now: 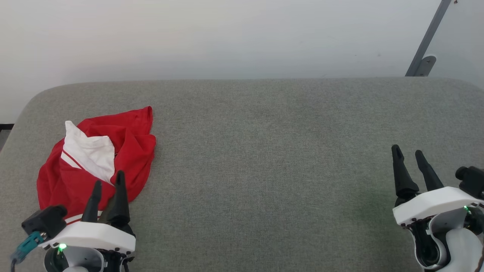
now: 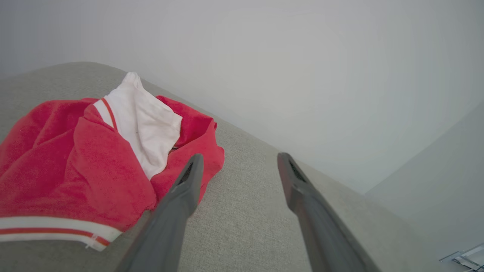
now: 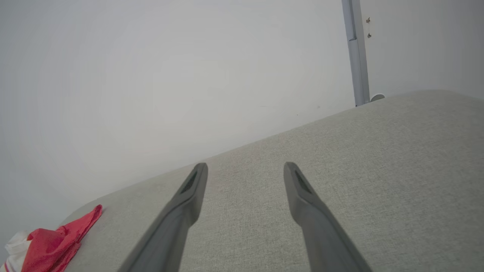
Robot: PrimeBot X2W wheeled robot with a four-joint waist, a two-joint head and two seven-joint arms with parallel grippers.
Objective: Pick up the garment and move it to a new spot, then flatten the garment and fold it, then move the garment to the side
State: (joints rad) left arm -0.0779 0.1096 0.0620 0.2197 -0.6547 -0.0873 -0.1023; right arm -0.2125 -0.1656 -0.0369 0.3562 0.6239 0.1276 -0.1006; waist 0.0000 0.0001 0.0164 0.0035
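Observation:
The garment lies crumpled at the left of the grey table: bright red cloth with a white sleeve on top and striped trim at its near edge. My left gripper stands open at the heap's near edge, fingertips over the red cloth, nothing between them. In the left wrist view the garment sits left of the left gripper, whose left finger overlaps its edge. My right gripper is open far to the right above bare table. The right wrist view shows the right gripper open and the garment at lower left.
A pale wall rises behind the table's far edge. A grey slanted metal bar with a foot plate stands at the back right. The table's left end is rounded, with a dark gap beyond it.

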